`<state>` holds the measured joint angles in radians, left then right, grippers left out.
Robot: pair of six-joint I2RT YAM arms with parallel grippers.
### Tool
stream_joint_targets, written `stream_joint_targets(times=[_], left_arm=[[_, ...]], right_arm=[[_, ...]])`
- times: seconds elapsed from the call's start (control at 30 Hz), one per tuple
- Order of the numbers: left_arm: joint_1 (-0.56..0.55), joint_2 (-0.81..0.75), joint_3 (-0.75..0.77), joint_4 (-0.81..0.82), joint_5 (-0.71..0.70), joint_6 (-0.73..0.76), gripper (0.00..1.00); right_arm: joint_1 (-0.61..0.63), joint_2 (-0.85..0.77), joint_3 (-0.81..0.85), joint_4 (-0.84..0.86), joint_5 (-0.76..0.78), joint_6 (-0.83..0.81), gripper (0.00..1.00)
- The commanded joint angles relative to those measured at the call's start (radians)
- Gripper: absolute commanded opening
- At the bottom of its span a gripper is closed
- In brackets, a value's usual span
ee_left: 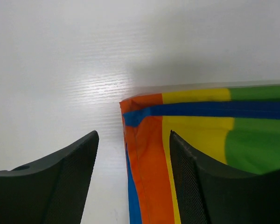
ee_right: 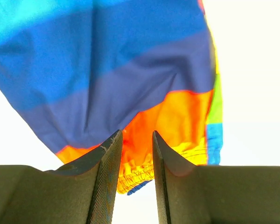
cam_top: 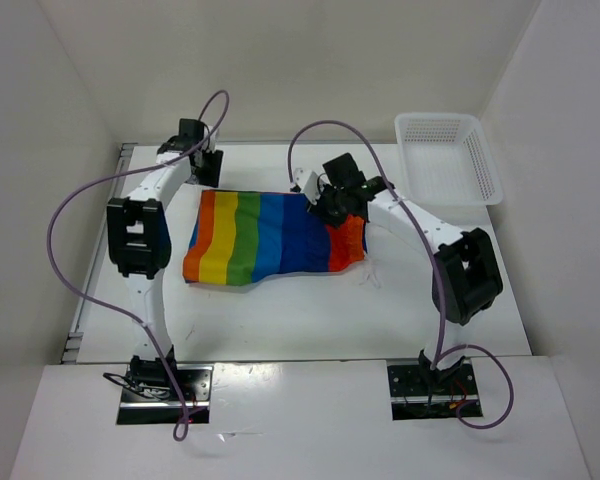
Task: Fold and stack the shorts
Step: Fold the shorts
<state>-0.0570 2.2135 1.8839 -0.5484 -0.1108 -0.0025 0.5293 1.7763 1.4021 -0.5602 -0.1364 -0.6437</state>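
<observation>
While the shorts (cam_top: 270, 238) lie spread flat left of the basket (cam_top: 486, 160), I'm holding my right gripper (ee_right: 134, 137) nearly shut above the orange waistband end nearest that basket, with my left gripper (ee_left: 133, 140) gaping open astride a corner at the end away from it, set for the fold.

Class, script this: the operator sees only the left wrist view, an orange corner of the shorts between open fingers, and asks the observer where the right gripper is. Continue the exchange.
Observer: The right gripper sits over the opposite end of the shorts, on the blue stripe beside the red.
Operator: Is it gripping?
Observer: Its fingers are nearly together, with orange waistband cloth showing in the gap. I cannot tell whether it grips.
Operator: Where's the basket?
Observer: The basket stands at the far right, apart from the shorts.
</observation>
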Motion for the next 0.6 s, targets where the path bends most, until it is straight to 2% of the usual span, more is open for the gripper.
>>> stream_joint_targets(times=[0.0, 0.03, 0.13, 0.17, 0.2, 0.3, 0.43, 0.57], left_arm=[[-0.009, -0.22, 0.073, -0.019, 0.055, 0.002, 0.7], [-0.009, -0.253, 0.063, -0.059, 0.08, 0.002, 0.69], [-0.055, -0.371, -0.069, -0.183, 0.245, 0.002, 0.55], [-0.072, -0.414, -0.124, -0.214, 0.276, 0.002, 0.52], [-0.107, -0.429, -0.24, -0.264, 0.31, 0.002, 0.44], [-0.141, -0.449, -0.383, -0.326, 0.35, 0.002, 0.35], [-0.141, -0.472, -0.514, -0.325, 0.392, 0.002, 0.33], [-0.15, -0.442, -0.633, -0.25, 0.262, 0.002, 0.33]], right_arm=[[-0.005, -0.069, 0.077, -0.001, -0.077, 0.11, 0.37], [-0.005, -0.06, 0.077, 0.012, -0.077, 0.13, 0.37], [-0.015, -0.016, 0.054, 0.074, -0.077, 0.196, 0.23], [-0.015, 0.032, 0.054, 0.089, -0.06, 0.213, 0.15], [-0.029, 0.058, 0.054, 0.114, -0.049, 0.232, 0.12], [-0.074, 0.176, 0.136, 0.123, -0.058, 0.309, 0.03], [-0.095, 0.305, 0.273, 0.141, -0.049, 0.365, 0.0], [-0.126, 0.4, 0.31, 0.161, -0.017, 0.426, 0.0]])
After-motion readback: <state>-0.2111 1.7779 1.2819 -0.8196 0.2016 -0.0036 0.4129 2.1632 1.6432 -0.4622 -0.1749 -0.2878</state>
